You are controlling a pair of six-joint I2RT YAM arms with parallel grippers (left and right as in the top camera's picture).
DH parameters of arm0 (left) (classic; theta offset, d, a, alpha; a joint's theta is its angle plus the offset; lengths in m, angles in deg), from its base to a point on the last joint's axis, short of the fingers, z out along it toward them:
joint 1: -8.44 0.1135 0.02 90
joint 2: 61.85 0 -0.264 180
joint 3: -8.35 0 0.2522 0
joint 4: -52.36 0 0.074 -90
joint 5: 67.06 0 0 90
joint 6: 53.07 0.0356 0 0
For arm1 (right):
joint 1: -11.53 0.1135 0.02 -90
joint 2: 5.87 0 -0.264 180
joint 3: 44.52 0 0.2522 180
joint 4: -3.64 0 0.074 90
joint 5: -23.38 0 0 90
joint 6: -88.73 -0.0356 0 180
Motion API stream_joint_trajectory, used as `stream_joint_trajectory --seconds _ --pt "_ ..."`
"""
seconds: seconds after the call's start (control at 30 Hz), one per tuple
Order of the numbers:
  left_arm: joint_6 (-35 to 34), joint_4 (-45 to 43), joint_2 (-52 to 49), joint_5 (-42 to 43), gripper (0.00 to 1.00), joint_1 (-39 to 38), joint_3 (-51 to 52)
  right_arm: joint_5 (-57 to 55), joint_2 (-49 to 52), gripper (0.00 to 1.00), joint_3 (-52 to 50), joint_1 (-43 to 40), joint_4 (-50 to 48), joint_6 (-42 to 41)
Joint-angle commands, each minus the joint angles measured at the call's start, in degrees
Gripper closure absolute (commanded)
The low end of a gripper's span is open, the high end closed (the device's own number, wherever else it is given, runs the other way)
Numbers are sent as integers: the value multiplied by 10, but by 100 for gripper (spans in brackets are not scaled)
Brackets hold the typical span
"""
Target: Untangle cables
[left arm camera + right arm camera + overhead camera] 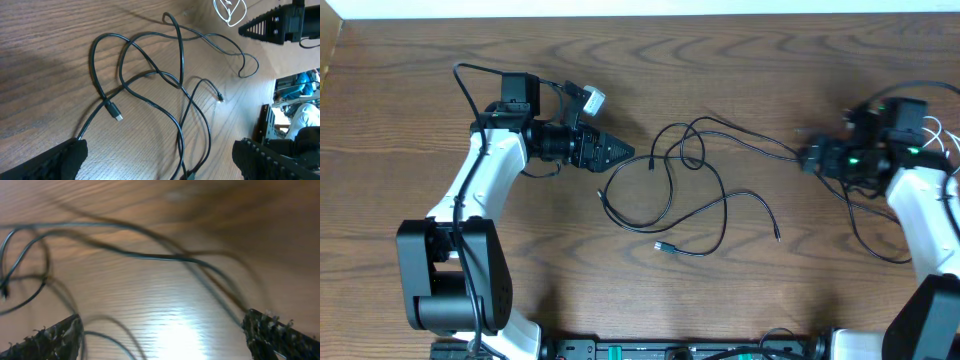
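The black cable (752,140) lies in loose loops on the wooden table (420,80), about in the middle between the two arms and a little nearer to the far edge than to the near edge. Several strands cross over each other there. From the left wrist view the black cable (181,55) has one plug end (114,111) lying flat on the wood and another small end (220,99) further along. One more plug (665,246) rests towards the near edge.

The white cable (230,12) is a small loop well apart from the black tangle, on the side of the right edge, behind the right gripper (265,27).

The left gripper (623,153) points at the tangle from the left side. Its jaws stand wide apart and hold nothing; the cable lies on the table in front of them.

The right gripper (805,155) is over the middle part of a long black strand. Its jaws are also spread wide, with nothing clamped between them. The right wrist picture is blurred, and a strand of the black cable (150,256) runs towards one finger (265,330) – whether it touches the finger, I cannot tell.
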Motion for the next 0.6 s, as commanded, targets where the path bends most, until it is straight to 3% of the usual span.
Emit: stream_joint_trajectory --seconds 0.0,0.07,0.33,0.57 --pt "-1 0 12 -3 2 2 3 30 2 2 -2 29 -3 40" --pt "-1 0 12 -3 2 2 3 32 2 2 -2 50 -15 43" --pt "-1 0 12 -3 2 2 3 33 3 14 -2 116 -17 190" --pt "-1 -2 12 -11 2 2 3 22 14 21 -3 185 -66 208"
